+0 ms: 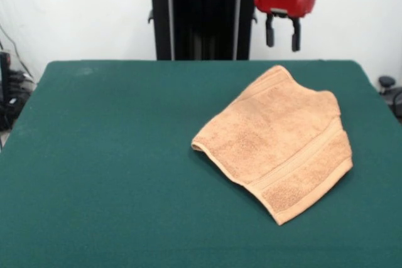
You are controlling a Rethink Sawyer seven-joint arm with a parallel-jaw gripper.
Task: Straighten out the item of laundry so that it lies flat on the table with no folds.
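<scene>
Claw (282,32) of mine is hanging released above the far edge of the table (94,155), its two black fingers (269,31) standing apart with nothing between them. I am looking down and toward the camera at the towel (276,142), which is lying on the green felt directly below and in front of me, on the right-hand half of the picture; its nearest corner is pointing up toward my claw, well apart from it. I am reading its long axis as running diagonally, from that far corner to the near right corner. Tan terry cloth is showing a soft looped nap, with a flat woven band crossing near the lower hem. A second layer is peeking out along the left and right edges, so I am judging it folded over on itself, not yet flat.
</scene>
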